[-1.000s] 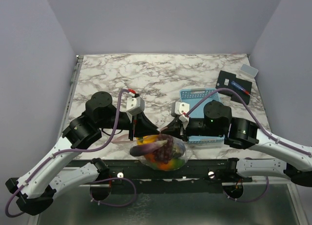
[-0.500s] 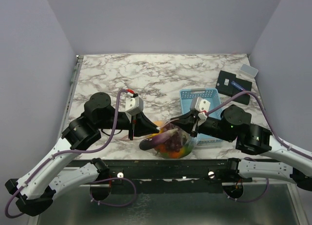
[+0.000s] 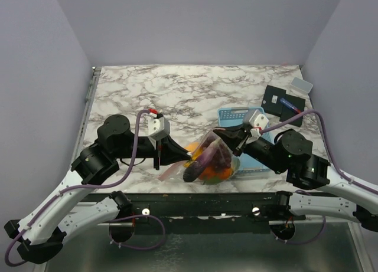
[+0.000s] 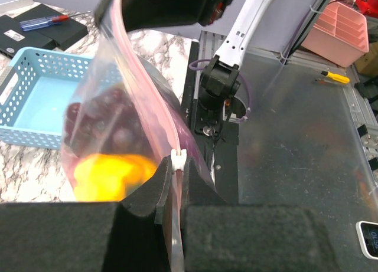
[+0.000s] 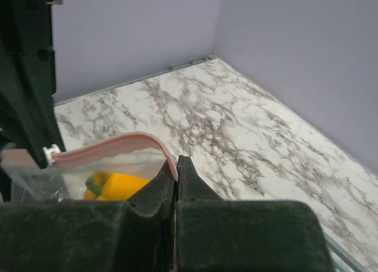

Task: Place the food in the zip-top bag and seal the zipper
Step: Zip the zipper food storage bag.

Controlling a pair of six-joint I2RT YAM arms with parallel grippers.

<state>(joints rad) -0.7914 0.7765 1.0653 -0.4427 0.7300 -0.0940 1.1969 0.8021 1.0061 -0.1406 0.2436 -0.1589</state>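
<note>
The clear zip-top bag (image 3: 214, 161) hangs between my two grippers near the table's front edge, holding the food: purple eggplant (image 3: 198, 169), dark grapes (image 4: 112, 121), a yellow pepper (image 5: 115, 185) and orange pieces (image 3: 218, 174). The pinkish-red zipper (image 4: 144, 89) runs taut between the grippers. My left gripper (image 4: 175, 166) is shut on the zipper strip right behind its white slider (image 4: 178, 159), at the bag's left end (image 3: 184, 157). My right gripper (image 5: 176, 166) is shut on the zipper's other end (image 3: 220, 133).
A light-blue perforated basket (image 3: 236, 115) stands just behind the right gripper. A black pad (image 3: 284, 102) with a screwdriver and a small clear box (image 3: 302, 85) lie at the back right. The table's front edge is close under the bag.
The bag has moved right and lifted off the front edge. My right gripper has swung right and back with the zipper end. My left gripper has followed slightly, staying on the strip.
</note>
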